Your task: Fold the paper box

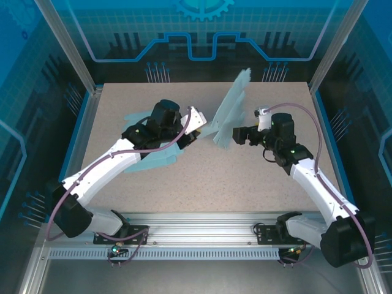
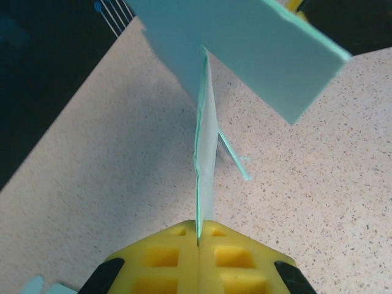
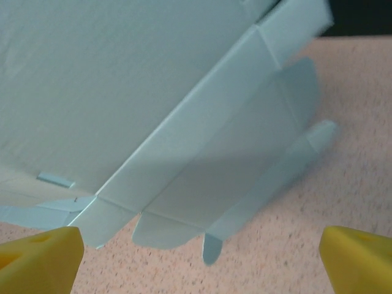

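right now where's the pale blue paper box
In the top view the pale blue paper box stands on edge near the middle, pinched by the shut left claw, the open right claw on its right.

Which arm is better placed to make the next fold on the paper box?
Right, probably. The right end effector is open and empty, facing the lower flaps of the paper box. The left end effector is shut on a panel edge, holding the box up.

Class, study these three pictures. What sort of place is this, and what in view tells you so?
Probably a robotics lab test cell: a left arm and a right arm bolted to an aluminium rail at a speckled table, walled in by blue panels printed with circuit and gear graphics.
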Robot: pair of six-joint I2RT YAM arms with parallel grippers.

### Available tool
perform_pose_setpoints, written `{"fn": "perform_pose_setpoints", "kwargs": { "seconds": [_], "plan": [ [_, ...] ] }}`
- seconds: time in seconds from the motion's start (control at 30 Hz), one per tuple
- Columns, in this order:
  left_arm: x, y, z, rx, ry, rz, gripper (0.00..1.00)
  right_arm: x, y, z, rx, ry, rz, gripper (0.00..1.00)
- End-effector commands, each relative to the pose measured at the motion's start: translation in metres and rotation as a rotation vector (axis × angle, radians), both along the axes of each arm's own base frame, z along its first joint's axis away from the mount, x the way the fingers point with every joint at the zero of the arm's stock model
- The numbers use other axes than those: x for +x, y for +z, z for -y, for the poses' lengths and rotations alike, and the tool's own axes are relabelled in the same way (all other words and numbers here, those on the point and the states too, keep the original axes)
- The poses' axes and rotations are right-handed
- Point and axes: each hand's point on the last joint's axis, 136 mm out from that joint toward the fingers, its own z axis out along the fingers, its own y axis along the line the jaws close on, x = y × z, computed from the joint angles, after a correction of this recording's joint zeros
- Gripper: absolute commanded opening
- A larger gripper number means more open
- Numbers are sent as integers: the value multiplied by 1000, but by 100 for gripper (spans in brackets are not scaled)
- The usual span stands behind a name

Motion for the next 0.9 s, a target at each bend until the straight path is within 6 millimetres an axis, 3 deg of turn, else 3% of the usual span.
{"fn": "perform_pose_setpoints", "kwargs": {
  "seconds": [0.0,0.1,0.33,0.53,0.87],
  "plan": [
    [1,31,-10,8,-43,98,0,0,60,-2,-40,55,205,100],
    [9,45,-22,-9,7,133,0,-11,66,2,-89,72,210,100],
    [3,68,-41,-15,42,216,0,-43,52,28,-150,-12,247,100],
    [-4,72,-51,-31,60,233,0,-66,53,43,-151,-58,325,100],
    [-7,72,-57,-34,75,221,0,-77,58,43,-160,-35,363,99]
  ]
}}
